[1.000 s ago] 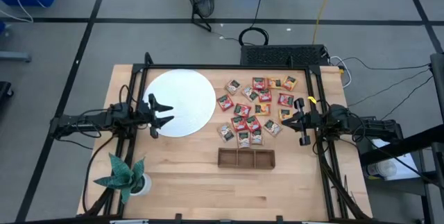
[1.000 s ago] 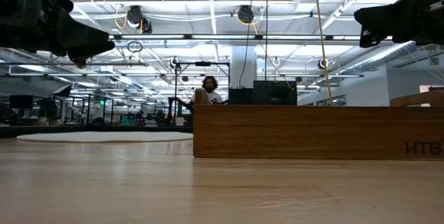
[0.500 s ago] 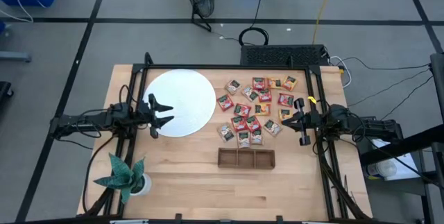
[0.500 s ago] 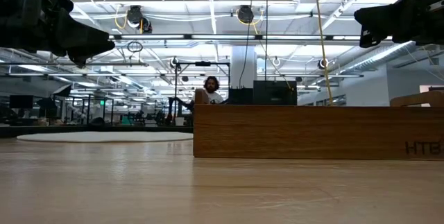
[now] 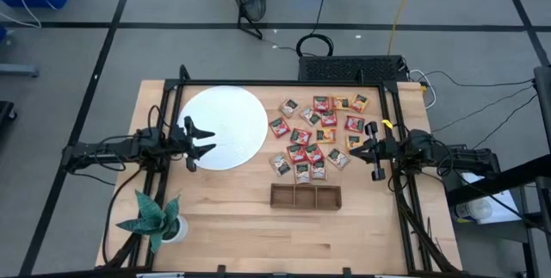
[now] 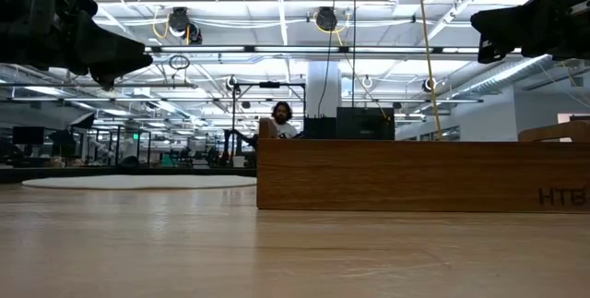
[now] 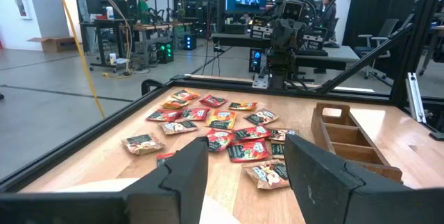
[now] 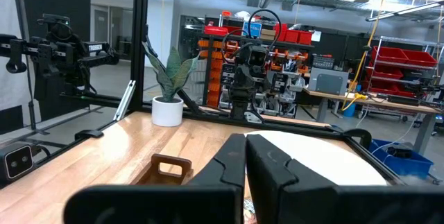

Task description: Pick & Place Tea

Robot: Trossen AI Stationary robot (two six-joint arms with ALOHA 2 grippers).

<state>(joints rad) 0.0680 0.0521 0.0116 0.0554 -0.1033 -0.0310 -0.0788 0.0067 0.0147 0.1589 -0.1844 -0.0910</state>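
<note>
Wide wooden table (image 5: pixel 232 218) fills the overhead shot, black frame round its edges. Biggest thing on it is the white disc (image 5: pixel 225 126), sitting toward the left-hand far part of the top. Left arm reaches in from the left edge, and the left gripper (image 5: pixel 203 142) hangs over the disc's near-left rim, fingers spread apart, nothing between them. Over on the other side the right gripper (image 5: pixel 359 149) sits at the right margin of the table, fingers pressed together and empty, just beside the nearest packets.

Down at the near left corner, a green plant (image 5: pixel 153 217) in a white pot. Near the middle of the front half, the brown tray (image 5: pixel 306 196) with three compartments, all bare wood from above.

And the tea (image 5: pixel 314 136): a loose scatter of red, green and orange-yellow sachets lying flat on the table between the disc and the right gripper, just beyond the tray. The left wrist view shows them spread ahead of its open fingers (image 7: pixel 182 175), none inside the tray.
</note>
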